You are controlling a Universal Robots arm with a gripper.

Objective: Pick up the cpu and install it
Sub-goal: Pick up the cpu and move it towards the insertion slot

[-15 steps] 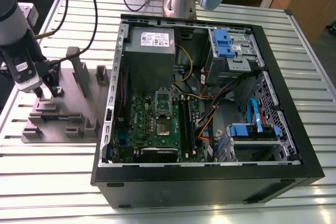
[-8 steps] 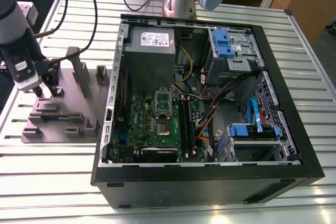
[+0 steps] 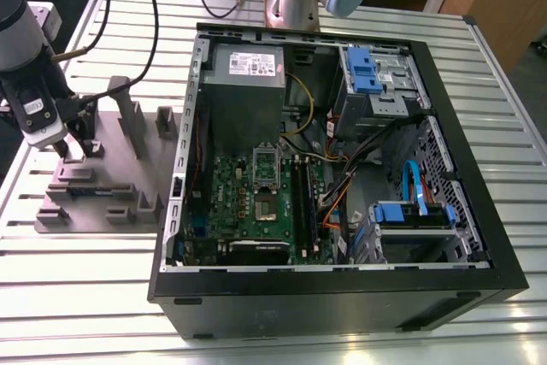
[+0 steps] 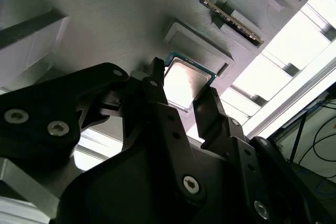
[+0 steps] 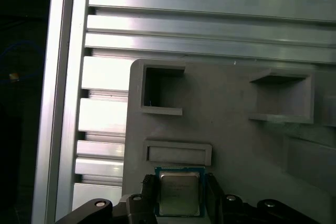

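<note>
Pincer (image 5: 179, 182), jaws spread, straddles the cpu (image 5: 179, 195) on the grey fixture (image 3: 128, 168), exterior view's left: evidently pick-up stage, needing level, centred closure.

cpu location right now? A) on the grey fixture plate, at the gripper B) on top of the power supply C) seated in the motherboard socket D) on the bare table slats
A: in both wrist views the cpu lies on the grey fixture plate, right at the gripper.
</note>
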